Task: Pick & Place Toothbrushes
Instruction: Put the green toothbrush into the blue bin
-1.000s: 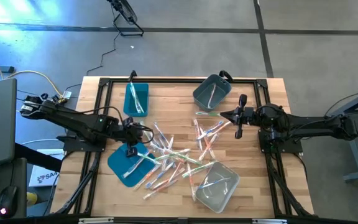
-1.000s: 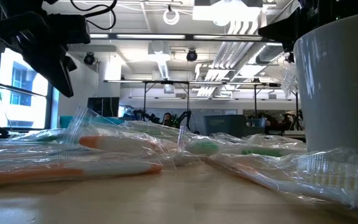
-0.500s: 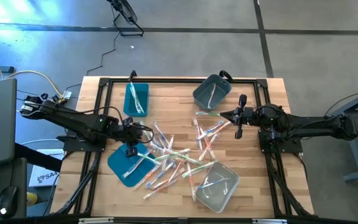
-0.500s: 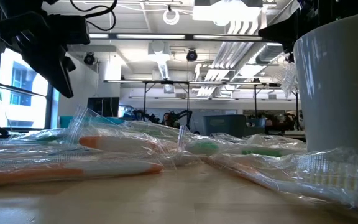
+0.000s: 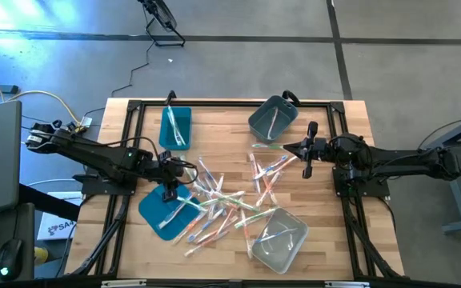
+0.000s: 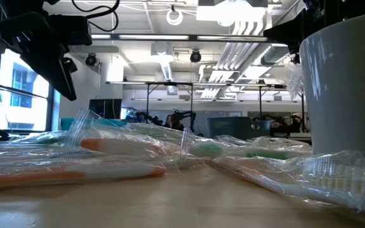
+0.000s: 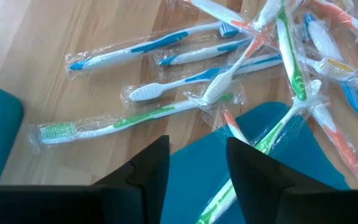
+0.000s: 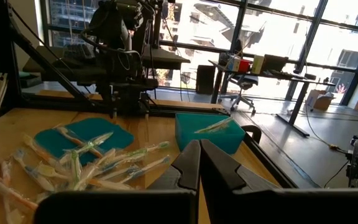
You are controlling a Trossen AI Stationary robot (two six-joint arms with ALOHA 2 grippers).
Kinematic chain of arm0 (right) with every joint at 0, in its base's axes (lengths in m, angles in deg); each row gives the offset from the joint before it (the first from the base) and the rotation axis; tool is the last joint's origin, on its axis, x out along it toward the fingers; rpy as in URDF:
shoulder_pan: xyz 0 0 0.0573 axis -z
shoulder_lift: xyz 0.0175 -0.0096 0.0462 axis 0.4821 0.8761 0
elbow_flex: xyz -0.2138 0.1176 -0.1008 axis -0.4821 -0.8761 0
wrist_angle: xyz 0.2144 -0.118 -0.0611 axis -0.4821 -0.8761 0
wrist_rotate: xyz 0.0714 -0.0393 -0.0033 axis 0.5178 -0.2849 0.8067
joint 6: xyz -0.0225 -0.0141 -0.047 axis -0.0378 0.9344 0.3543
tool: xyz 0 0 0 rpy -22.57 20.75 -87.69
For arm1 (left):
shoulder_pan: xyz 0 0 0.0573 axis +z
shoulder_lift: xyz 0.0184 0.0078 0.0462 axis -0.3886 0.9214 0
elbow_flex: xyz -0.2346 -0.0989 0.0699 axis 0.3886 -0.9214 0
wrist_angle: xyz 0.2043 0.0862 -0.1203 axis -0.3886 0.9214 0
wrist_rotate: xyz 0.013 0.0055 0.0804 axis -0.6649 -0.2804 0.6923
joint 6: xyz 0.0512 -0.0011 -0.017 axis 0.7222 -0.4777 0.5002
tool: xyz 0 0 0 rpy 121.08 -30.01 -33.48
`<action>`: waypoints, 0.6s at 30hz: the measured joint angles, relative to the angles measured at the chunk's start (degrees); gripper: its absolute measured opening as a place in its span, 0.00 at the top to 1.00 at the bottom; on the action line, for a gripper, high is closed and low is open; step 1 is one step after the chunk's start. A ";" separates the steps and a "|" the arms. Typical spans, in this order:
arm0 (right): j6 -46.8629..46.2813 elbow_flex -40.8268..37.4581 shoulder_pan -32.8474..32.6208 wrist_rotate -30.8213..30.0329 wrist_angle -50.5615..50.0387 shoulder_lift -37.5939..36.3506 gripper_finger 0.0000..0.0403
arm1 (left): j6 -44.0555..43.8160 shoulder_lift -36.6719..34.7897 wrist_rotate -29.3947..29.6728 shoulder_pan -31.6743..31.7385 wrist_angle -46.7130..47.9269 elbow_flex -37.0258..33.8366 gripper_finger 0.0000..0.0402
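Note:
Many wrapped toothbrushes (image 5: 224, 200) lie loose on the middle of the wooden table. One green-handled toothbrush (image 7: 263, 143) rests with its handle on the flat teal lid (image 5: 160, 214) and its head on the pile. My left gripper (image 7: 197, 165) hangs open just above the lid's far edge, pointing steeply down, with nothing between its fingers. At the table's right side my right gripper (image 5: 305, 152) is held level and shut on nothing, well above the wood.
A teal bin (image 5: 175, 126) at the far left and a grey bin (image 5: 273, 118) at the far middle each hold a toothbrush. A light grey bin (image 5: 278, 238) stands at the near right. Bare wood lies along the near edge.

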 joint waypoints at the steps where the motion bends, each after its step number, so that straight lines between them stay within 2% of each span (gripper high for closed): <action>1: 0.00 0.00 0.00 0.00 0.00 0.00 0.99 | 0.00 0.00 0.00 0.00 0.00 0.00 0.61; 11: 0.00 0.00 0.01 0.00 0.00 0.00 0.99 | 0.00 0.00 -0.26 0.00 -0.07 0.00 0.61; 18: 0.00 0.00 0.00 0.00 0.00 0.00 0.99 | -0.02 1.24 -6.03 -0.02 -0.33 0.02 0.61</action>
